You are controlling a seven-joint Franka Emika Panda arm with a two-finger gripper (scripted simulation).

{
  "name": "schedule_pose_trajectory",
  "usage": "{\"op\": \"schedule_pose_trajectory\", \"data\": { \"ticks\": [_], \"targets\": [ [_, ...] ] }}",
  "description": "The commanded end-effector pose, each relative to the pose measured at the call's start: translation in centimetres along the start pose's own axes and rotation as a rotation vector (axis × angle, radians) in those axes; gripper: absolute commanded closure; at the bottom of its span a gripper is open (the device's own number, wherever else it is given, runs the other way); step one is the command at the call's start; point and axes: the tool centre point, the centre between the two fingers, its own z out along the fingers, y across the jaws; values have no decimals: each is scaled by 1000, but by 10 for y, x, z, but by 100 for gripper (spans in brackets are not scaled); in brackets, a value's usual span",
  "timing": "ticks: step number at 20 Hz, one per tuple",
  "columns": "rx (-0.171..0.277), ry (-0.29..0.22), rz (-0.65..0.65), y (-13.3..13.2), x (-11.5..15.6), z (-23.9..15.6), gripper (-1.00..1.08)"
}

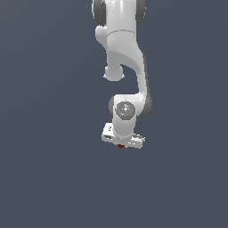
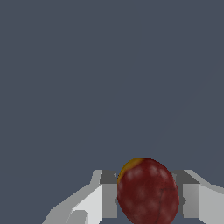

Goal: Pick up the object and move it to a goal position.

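The object (image 2: pixel 148 191) is a dark red roundish lump with a yellow patch at one end. In the wrist view it sits between my two grey fingers (image 2: pixel 109 194), which press against both its sides. My gripper (image 2: pixel 148 199) is shut on it. In the exterior view only a small red speck of the object (image 1: pixel 120 146) shows under the white hand, where my gripper (image 1: pixel 121 145) points downward below the arm.
A flat, uniform dark blue-grey surface (image 1: pixel 53 169) fills the scene around the white arm (image 1: pixel 127 53). No other objects, containers or edges show in either view.
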Motion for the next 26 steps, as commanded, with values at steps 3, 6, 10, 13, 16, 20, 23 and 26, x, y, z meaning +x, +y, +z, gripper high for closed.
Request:
{"op": "schedule_pose_trajectory", "data": {
  "ticks": [3, 6, 10, 13, 16, 20, 23, 26],
  "targets": [
    [0, 0, -1, -11, -24, -7, 108],
    [0, 0, -1, -19, -45, -13, 108],
    [0, 0, -1, -32, -75, -22, 108],
    [0, 0, -1, -42, -98, -29, 108],
    [0, 0, -1, -52, -120, -36, 108],
    [0, 0, -1, -64, -145, -44, 108],
    [0, 0, -1, -71, -159, -48, 108],
    [0, 0, -1, -76, -170, -52, 108]
  ]
}}
